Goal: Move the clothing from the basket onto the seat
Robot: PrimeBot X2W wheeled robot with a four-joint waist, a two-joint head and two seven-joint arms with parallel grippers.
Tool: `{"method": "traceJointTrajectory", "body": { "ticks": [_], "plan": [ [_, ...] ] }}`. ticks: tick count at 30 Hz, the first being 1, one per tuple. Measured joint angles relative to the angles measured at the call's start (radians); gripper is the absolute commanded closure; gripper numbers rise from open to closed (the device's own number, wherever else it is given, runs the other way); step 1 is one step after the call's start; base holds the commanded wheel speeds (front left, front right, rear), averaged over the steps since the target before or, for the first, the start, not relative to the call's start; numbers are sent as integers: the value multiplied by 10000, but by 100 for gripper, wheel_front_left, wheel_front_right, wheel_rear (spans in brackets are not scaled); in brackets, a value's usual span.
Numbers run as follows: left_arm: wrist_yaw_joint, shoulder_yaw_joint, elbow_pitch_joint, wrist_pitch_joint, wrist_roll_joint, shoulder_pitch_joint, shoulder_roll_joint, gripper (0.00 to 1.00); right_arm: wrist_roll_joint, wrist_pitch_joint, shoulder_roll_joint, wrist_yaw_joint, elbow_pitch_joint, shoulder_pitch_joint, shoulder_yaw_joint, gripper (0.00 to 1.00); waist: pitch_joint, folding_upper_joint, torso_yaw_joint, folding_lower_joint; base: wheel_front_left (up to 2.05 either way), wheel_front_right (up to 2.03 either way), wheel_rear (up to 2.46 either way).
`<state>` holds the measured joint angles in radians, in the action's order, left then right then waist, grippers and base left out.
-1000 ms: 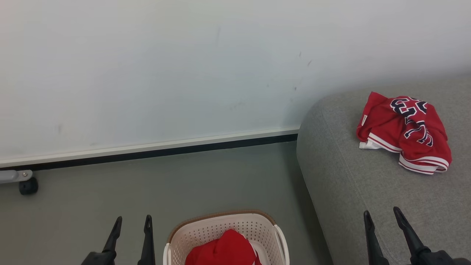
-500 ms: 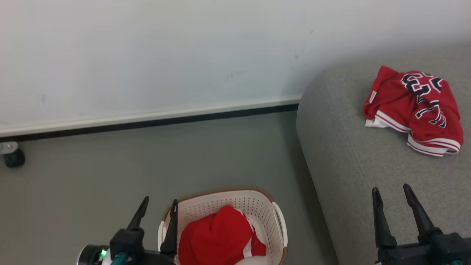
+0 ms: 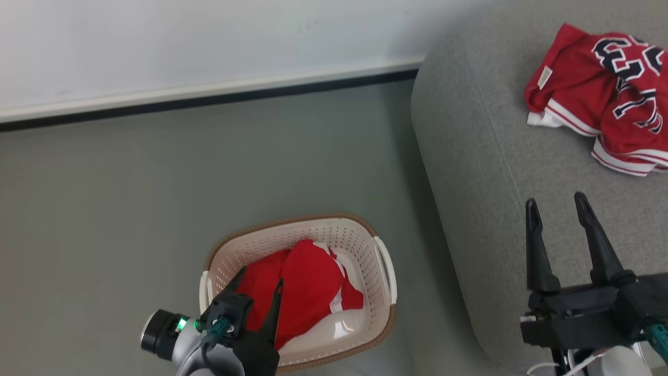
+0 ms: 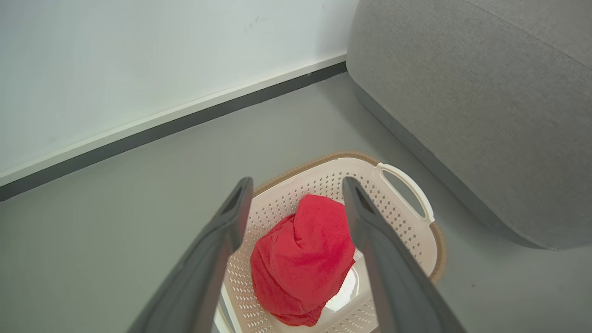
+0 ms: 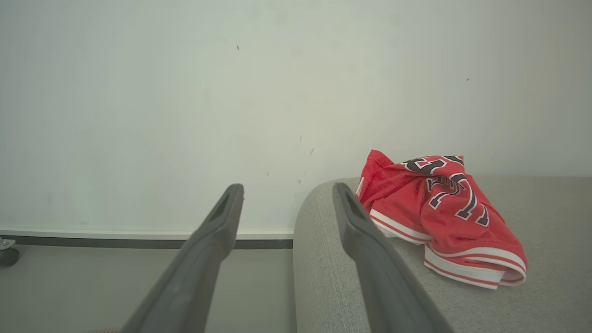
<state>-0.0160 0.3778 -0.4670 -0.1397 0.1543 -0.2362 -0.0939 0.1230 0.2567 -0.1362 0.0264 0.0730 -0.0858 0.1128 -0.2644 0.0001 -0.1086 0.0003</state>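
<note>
The cream basket (image 3: 383,271) (image 4: 407,185) with its brown rim stands on the floor beside the grey seat (image 3: 485,172) (image 4: 485,92) (image 5: 545,240). Inside it lies the plainer red garment (image 3: 308,282) (image 4: 303,249), bunched, with white trim showing. My left gripper (image 3: 259,279) (image 4: 293,185) hangs open well above the basket, over the garment, with nothing between its fingers. The numbered red jersey (image 3: 605,94) (image 5: 439,208) lies crumpled on the seat at the far right. My right gripper (image 3: 556,204) (image 5: 286,189) is open and empty above the seat's near edge.
A pale wall with a white and black baseboard (image 3: 209,94) runs along the back. Grey floor (image 3: 130,198) spreads to the left of the basket and between it and the wall. A dark caster (image 5: 7,254) sits at the far left by the wall.
The head camera has tilted down, so the whole scene has slid up. My left gripper has moved right, from the floor beside the basket to over the garment in it.
</note>
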Motion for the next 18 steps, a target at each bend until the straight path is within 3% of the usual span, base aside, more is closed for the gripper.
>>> {"method": "traceJointTrajectory", "body": {
  "ticks": [18],
  "plan": [
    [77, 606, -2399, 1135, -1137, -2380, -205, 0, -75, 2, 142, -46, 654, -1533, 232, 0, -2616, 1, -945, -1, 0, 0, 0]
  ]
}}
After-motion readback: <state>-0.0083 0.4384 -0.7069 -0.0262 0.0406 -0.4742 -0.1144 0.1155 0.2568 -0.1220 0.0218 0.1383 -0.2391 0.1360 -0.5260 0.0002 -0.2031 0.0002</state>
